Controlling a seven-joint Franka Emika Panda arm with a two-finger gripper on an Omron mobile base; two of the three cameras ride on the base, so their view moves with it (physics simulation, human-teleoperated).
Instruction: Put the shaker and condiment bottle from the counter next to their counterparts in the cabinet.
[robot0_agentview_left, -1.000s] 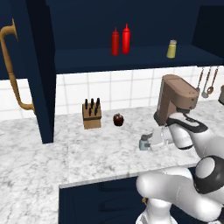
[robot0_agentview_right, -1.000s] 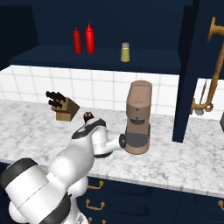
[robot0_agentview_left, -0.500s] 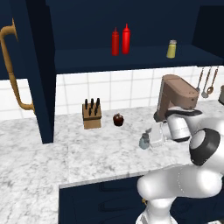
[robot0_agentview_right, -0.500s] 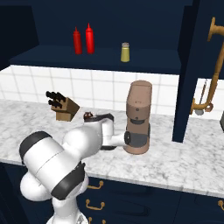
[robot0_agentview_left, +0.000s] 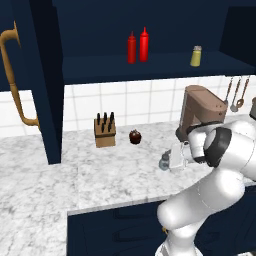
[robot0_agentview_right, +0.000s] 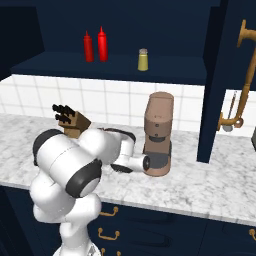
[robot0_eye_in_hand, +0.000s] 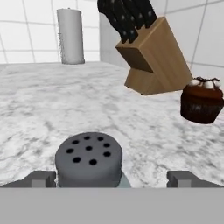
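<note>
The pale blue-grey shaker (robot0_agentview_left: 163, 161) stands upright on the marbled counter (robot0_agentview_left: 110, 172). My gripper (robot0_agentview_left: 172, 159) is low beside it and open. In the hand view the shaker's grey holed cap (robot0_eye_in_hand: 89, 158) rises between my gripper's (robot0_eye_in_hand: 111, 179) two spread fingertips (robot0_eye_in_hand: 181, 178), nearer the left one and well apart from the right. On the cabinet shelf (robot0_agentview_left: 95, 67) the brighter, taller condiment bottle (robot0_agentview_left: 144, 45) stands right beside the darker red bottle (robot0_agentview_left: 131, 48), and a yellowish shaker (robot0_agentview_left: 196, 56) stands further right. From the right base view I see the condiment bottle (robot0_agentview_right: 102, 44), the darker bottle (robot0_agentview_right: 88, 47) and the yellowish shaker (robot0_agentview_right: 143, 60).
A wooden knife block (robot0_agentview_left: 105, 131) and a chocolate cupcake (robot0_agentview_left: 135, 136) stand behind the shaker. A brown coffee machine (robot0_agentview_left: 200, 112) is close on the right, by my arm. The open cabinet door with a brass handle (robot0_agentview_left: 15, 82) hangs at left. A white cylinder (robot0_eye_in_hand: 70, 37) stands far back.
My elbow and forearm have swung up and to the right while the hand stayed low by the shaker. The jaws have spread slightly wider. The shaker has moved slightly.
</note>
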